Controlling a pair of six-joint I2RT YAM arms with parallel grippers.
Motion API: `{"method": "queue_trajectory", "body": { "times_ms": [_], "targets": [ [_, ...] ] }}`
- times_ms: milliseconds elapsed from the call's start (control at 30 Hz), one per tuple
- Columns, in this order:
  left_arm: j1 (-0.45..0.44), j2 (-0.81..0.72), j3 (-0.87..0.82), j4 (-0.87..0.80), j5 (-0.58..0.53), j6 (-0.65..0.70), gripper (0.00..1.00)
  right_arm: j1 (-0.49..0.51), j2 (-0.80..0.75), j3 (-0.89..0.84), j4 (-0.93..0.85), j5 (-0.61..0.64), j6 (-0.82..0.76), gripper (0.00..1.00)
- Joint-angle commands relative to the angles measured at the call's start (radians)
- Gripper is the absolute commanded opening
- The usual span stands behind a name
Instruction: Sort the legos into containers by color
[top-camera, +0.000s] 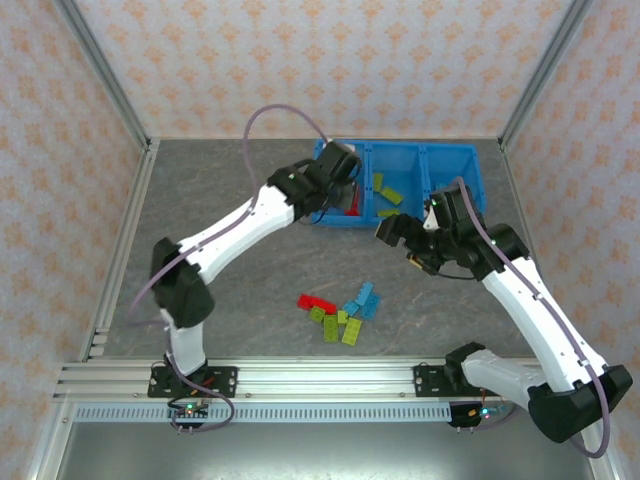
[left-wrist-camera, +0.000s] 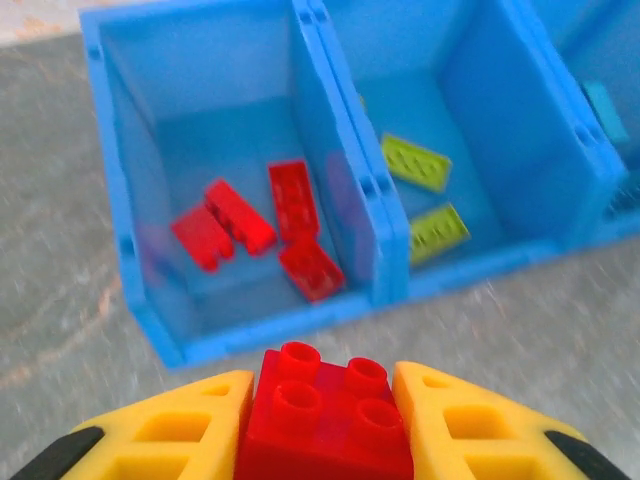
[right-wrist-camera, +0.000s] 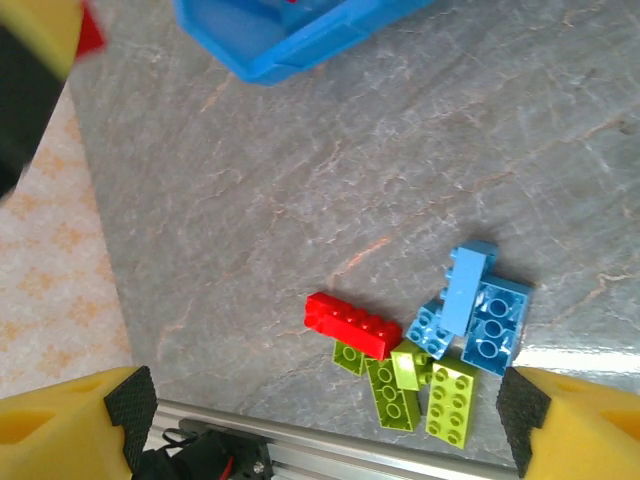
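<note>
**Left hand holding a red brick at the red bin**

Walled cell with patterned panels around it. The grey stone-look table is flat and smooth. The containers sit at the far edge: the left bin has red bricks, the middle one has green bricks. My left hand is clamped on a red brick, close to the left bin's front wall. My right hand hangs spread wide and empty above the loose pile. The bricks look light, rigid and slick. I'd pinch the flat side walls, not the studs.

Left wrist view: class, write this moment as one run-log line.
left gripper: shut on red brick | place: by left bin | right gripper: open over loose bricks | step: drop not yet done
</note>
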Motion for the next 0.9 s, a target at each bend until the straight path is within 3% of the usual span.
{"method": "queue_trajectory", "body": {
  "times_ms": [0, 233, 367, 467, 600, 733, 867],
  "targets": [
    [0.041, 0.185, 0.119, -0.053, -0.05, 0.039, 0.29, 0.021, -0.012, 0.034, -0.009, 0.03, 0.023, 0.9],
    [0.062, 0.387, 0.371, -0.051, -0.097, 0.091, 0.35, 0.038, -0.051, 0.024, -0.047, 0.053, 0.022, 0.9],
    [0.065, 0.4, 0.413, -0.052, -0.094, 0.1, 0.52, 0.039, -0.056, 0.006, -0.042, 0.051, 0.032, 0.9],
    [0.064, 0.356, 0.39, -0.053, -0.079, 0.108, 0.55, 0.04, -0.052, -0.006, -0.033, 0.046, 0.031, 0.9],
    [0.058, 0.152, 0.17, 0.07, -0.052, 0.113, 0.56, 0.049, -0.041, -0.029, -0.056, 0.07, 0.023, 0.9],
    [0.031, -0.178, -0.154, 0.252, -0.017, 0.132, 0.6, 0.103, -0.014, -0.056, -0.089, 0.144, 0.052, 0.9],
    [-0.009, -0.458, -0.385, 0.276, 0.045, 0.231, 0.64, 0.204, 0.046, -0.1, -0.069, 0.214, 0.123, 0.89]
  ]
}}
